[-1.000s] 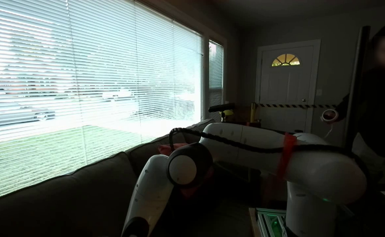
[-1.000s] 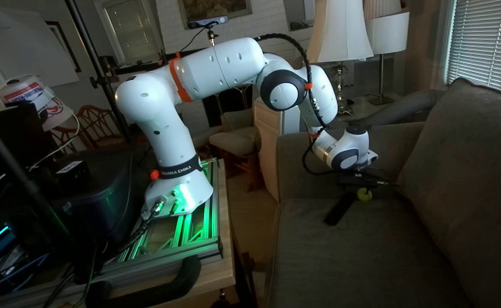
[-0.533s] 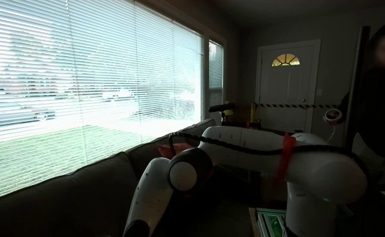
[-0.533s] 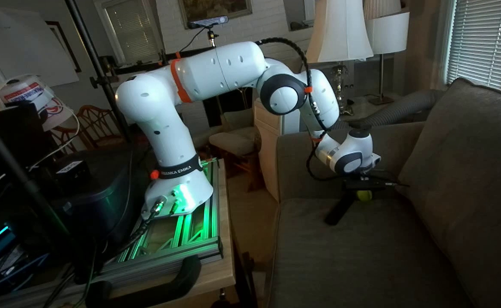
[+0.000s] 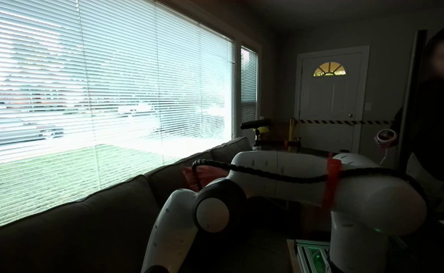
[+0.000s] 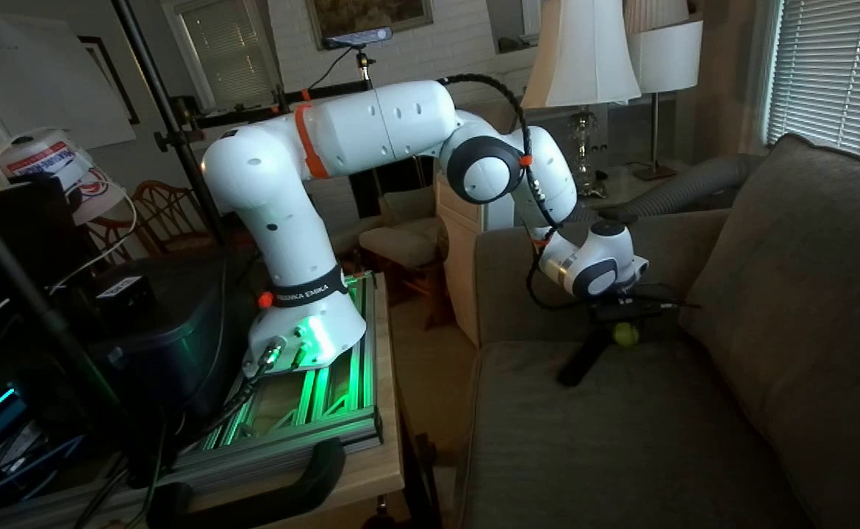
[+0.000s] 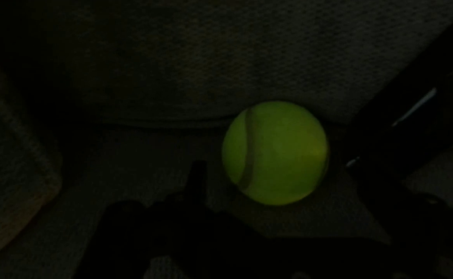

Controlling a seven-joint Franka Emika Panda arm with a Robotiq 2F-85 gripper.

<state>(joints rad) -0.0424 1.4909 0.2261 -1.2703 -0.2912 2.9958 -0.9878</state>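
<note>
A yellow-green tennis ball (image 7: 275,153) rests on the grey sofa seat, close to the seam where the upright cushion meets it. In the wrist view my gripper (image 7: 281,166) is very dark, its jaws standing wide with the ball in the gap, slightly ahead of the fingertips. Some space shows between the left finger (image 7: 197,178) and the ball; contact on the right is too dark to judge. A long black object (image 7: 416,104) lies just right of the ball. In an exterior view the gripper (image 6: 625,312) hangs right above the ball (image 6: 625,335), beside the black object (image 6: 583,358).
The sofa backrest (image 6: 805,294) rises near the gripper, and the sofa arm (image 6: 518,286) stands behind it. A wooden cart (image 6: 386,470) carries the robot base. Lamps (image 6: 584,59) stand beyond the sofa. A person (image 5: 434,125) holds a white controller (image 5: 386,135).
My arm has come down, with its upper links and elbow lower than before. The gripper has shifted slightly down and to the side over the ball. Ball and black object have stayed put.
</note>
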